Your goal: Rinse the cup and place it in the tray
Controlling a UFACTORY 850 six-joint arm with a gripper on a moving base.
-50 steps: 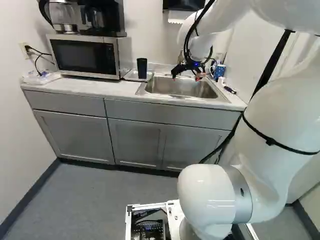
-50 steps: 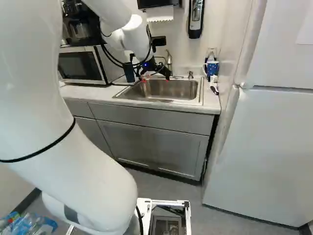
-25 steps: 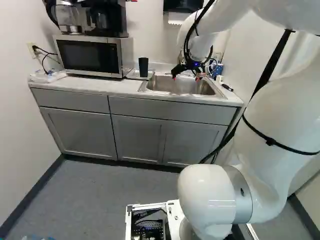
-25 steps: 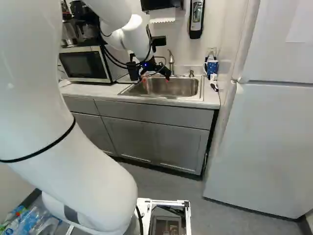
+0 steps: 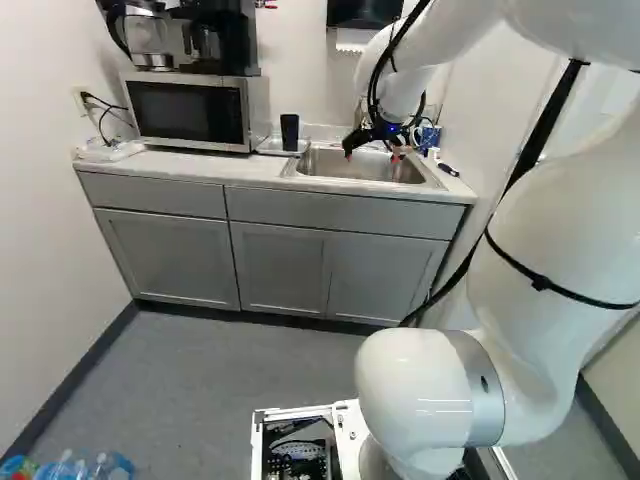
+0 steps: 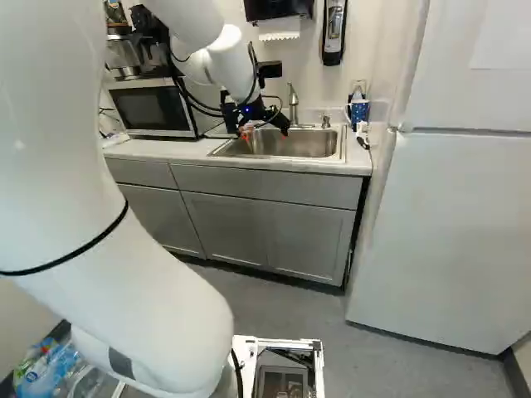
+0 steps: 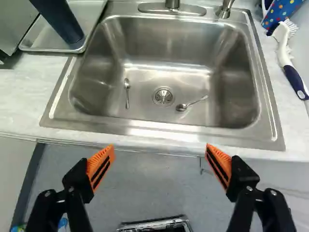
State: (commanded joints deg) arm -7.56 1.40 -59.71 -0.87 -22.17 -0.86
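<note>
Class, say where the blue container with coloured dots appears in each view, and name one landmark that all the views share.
Wrist view: blue container with coloured dots, by a corner of the steel sink.
Left base view: right of centre, to the right of the black gripper.
Right base view: between sink and white refrigerator.
Shared landmark: the sink.

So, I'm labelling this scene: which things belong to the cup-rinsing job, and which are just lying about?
For the job, it seems:
- tall dark cup
- shallow metal tray under it
- stainless-steel sink
- silver faucet

Just lying about:
- two small metal spoons
- white-and-blue brush
- blue dotted container
- silver-and-black microwave
</note>
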